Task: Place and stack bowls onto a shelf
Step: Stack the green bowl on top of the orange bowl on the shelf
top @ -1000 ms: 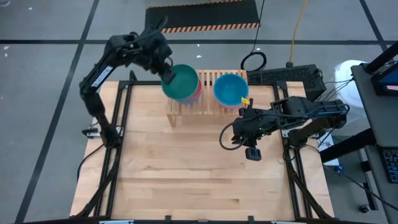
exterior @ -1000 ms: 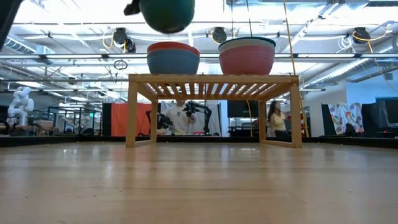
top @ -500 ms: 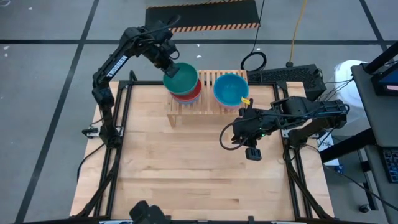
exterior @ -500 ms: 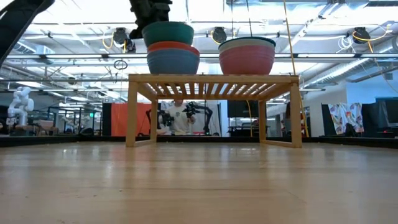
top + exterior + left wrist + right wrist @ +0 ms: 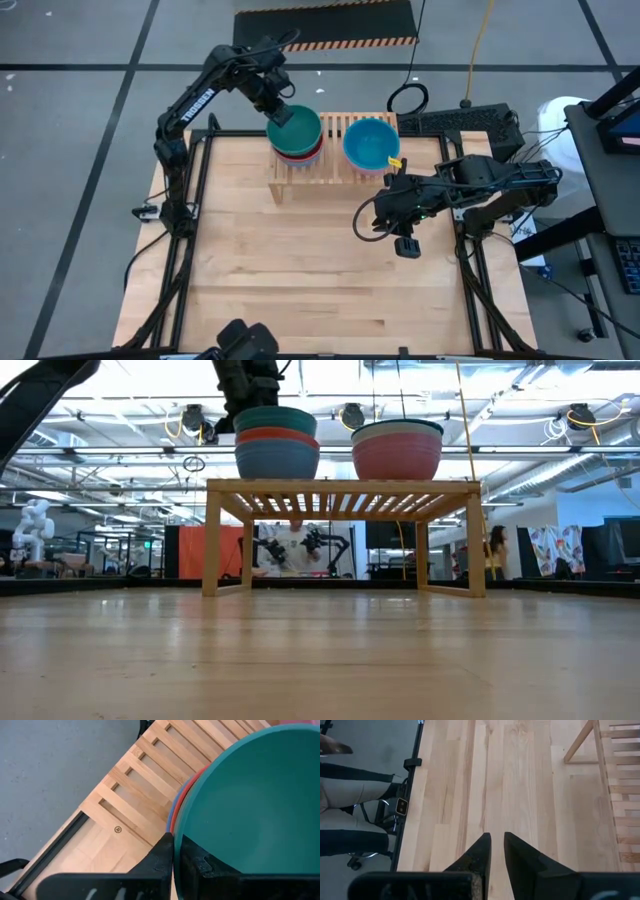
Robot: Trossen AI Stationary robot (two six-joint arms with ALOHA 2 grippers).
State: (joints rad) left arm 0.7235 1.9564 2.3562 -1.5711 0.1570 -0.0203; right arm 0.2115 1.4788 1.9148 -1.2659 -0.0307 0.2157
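Observation:
The teal bowl (image 5: 297,128) (image 5: 275,418) (image 5: 260,795) sits nested in a red bowl (image 5: 277,435), which sits in a blue bowl (image 5: 277,458), on the left half of the slatted shelf (image 5: 335,152) (image 5: 345,487). My left gripper (image 5: 278,110) (image 5: 176,855) is shut on the teal bowl from its far-left side. A second stack (image 5: 370,143) (image 5: 397,450) stands on the shelf's right half, blue on top and pink at the bottom. My right gripper (image 5: 405,245) (image 5: 495,837) hovers over the tabletop right of centre, fingers together and holding nothing. My left gripper pinches the teal bowl's rim (image 5: 178,827) on its far-left side, one finger (image 5: 200,865) inside the bowl and one (image 5: 162,857) outside. The fingers come from above, pointing down. The bowl stands upright, its underside resting in the red bowl.
Bare tabletop (image 5: 300,260) stretches from the shelf to the near edge. Black frame rails (image 5: 190,230) run along both table sides. A black case and cables (image 5: 460,120) lie past the far right corner. People (image 5: 290,550) stand in the room behind; a seated person's legs (image 5: 350,820) show beside the table.
My left gripper carried the teal bowl a little toward the far edge and down, from well above the left stack into the red bowl. It stayed shut on the rim throughout. The right arm kept still.

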